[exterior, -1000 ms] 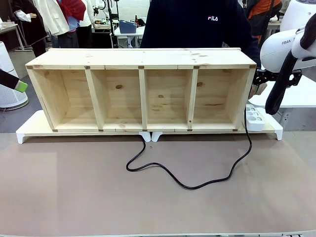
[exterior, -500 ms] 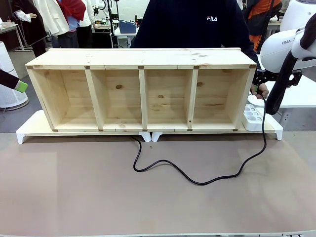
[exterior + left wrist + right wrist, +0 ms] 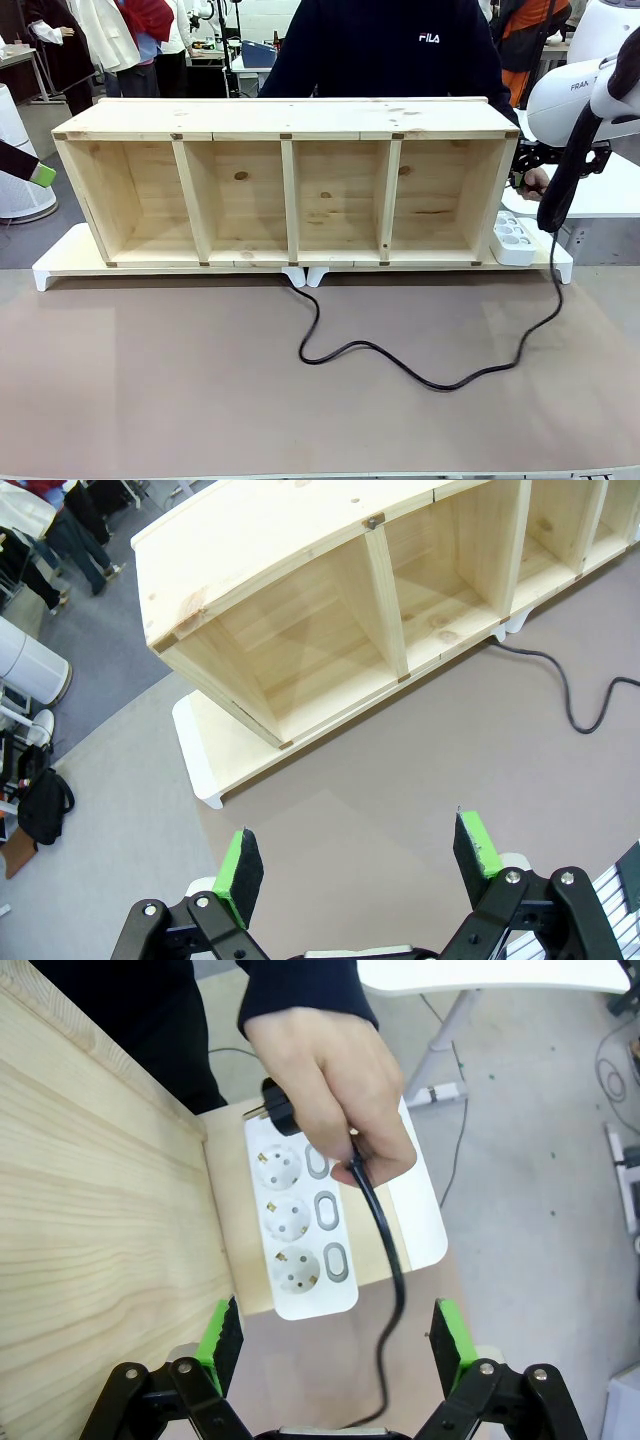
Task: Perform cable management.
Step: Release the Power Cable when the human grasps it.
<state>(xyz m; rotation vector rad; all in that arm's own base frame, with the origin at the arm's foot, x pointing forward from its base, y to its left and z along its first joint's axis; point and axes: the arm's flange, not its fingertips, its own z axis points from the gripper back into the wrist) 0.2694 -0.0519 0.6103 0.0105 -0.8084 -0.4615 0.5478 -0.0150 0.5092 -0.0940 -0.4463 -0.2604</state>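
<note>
We judge that the person is about to plug in the cable (image 3: 420, 372): its black length runs from under the middle of the wooden shelf (image 3: 285, 190), loops across the brown tabletop (image 3: 150, 380) toward the right edge, then rises to the far right corner, where the person's hand (image 3: 325, 1085) holds the plug (image 3: 275, 1105) free, just above the white power strip (image 3: 300, 1225). Our right gripper (image 3: 335, 1335) hangs directly over that spot with its jaws spread and nothing in them; the cord passes between its green pads (image 3: 222, 1335), but whether it touches them we cannot tell. The next move, we think, is for the person's hand to push the plug into the strip. Our left gripper (image 3: 360, 865), likewise released and empty, hovers near the tabletop's left edge, well apart from the cable.
</note>
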